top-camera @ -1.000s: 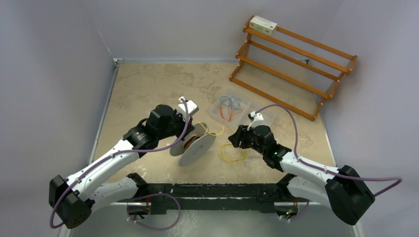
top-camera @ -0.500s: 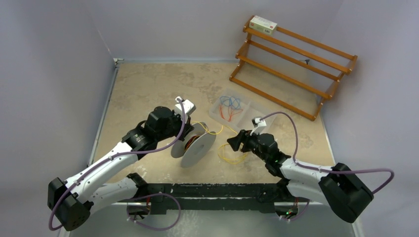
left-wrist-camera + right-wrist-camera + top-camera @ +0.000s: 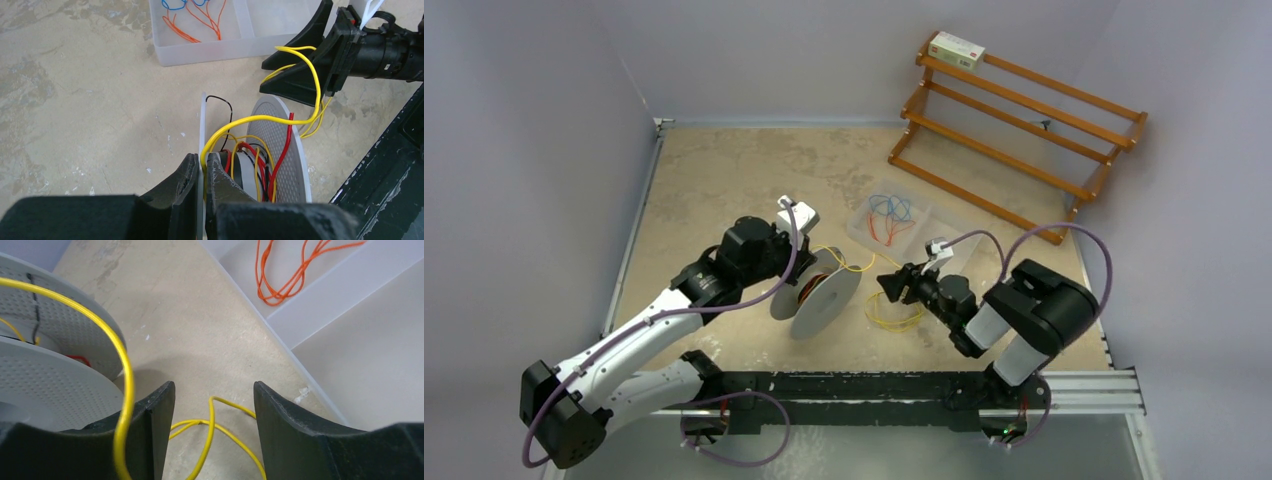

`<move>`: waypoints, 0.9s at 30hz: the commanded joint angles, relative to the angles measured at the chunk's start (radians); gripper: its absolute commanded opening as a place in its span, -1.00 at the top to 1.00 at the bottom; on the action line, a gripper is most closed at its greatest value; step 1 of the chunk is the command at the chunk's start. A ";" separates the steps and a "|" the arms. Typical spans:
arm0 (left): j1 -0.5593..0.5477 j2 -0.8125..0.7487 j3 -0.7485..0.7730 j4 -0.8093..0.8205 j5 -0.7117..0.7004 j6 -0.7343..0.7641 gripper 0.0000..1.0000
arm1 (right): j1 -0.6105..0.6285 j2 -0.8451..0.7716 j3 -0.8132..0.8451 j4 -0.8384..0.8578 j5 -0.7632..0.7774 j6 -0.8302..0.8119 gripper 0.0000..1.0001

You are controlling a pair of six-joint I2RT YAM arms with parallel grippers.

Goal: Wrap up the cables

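The table (image 3: 724,180) has open room behind and to the left of the reel (image 3: 824,298), but the clear tray (image 3: 854,230) sits just behind the right pincer (image 3: 215,400) and the table's near edge lies close in front. The left pincer (image 3: 202,172) is clamped on one thin flange of the reel, while the right one stands well open and grips nothing. The cables (image 3: 260,119) arc from the reel over one finger of the right pincer to a loose coil on the table beside it. Thin, light and springy, they would probably be best pinched on that free span.

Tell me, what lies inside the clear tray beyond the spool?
Thin orange wires and blue wires lie in one compartment of the tray. The next compartment looks bare, but the right hand covers part of it.
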 commanded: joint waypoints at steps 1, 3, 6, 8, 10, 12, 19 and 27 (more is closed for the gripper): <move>-0.001 -0.030 -0.007 0.057 0.003 -0.024 1.00 | 0.012 0.141 -0.026 0.435 0.045 -0.021 -0.20; -0.001 -0.035 -0.008 0.057 0.001 -0.022 1.00 | 0.012 0.212 -0.033 0.530 0.050 -0.018 -0.17; 0.000 -0.035 -0.008 0.059 0.005 -0.022 1.00 | 0.012 0.308 -0.032 0.648 0.043 -0.005 -0.07; -0.001 -0.035 -0.007 0.059 0.004 -0.019 1.00 | 0.012 0.331 -0.020 0.655 0.042 -0.002 -0.05; 0.000 -0.036 -0.006 0.058 0.006 -0.017 1.00 | 0.013 0.333 -0.009 0.656 0.036 -0.006 -0.05; 0.000 -0.036 -0.009 0.059 0.009 -0.019 1.00 | 0.013 0.329 -0.001 0.656 0.037 -0.018 -0.05; -0.001 -0.039 -0.008 0.057 0.010 -0.017 1.00 | 0.013 0.345 0.044 0.646 0.034 -0.053 -0.02; 0.000 -0.049 -0.011 0.054 0.009 -0.014 1.00 | 0.013 0.376 0.077 0.646 0.010 -0.055 0.47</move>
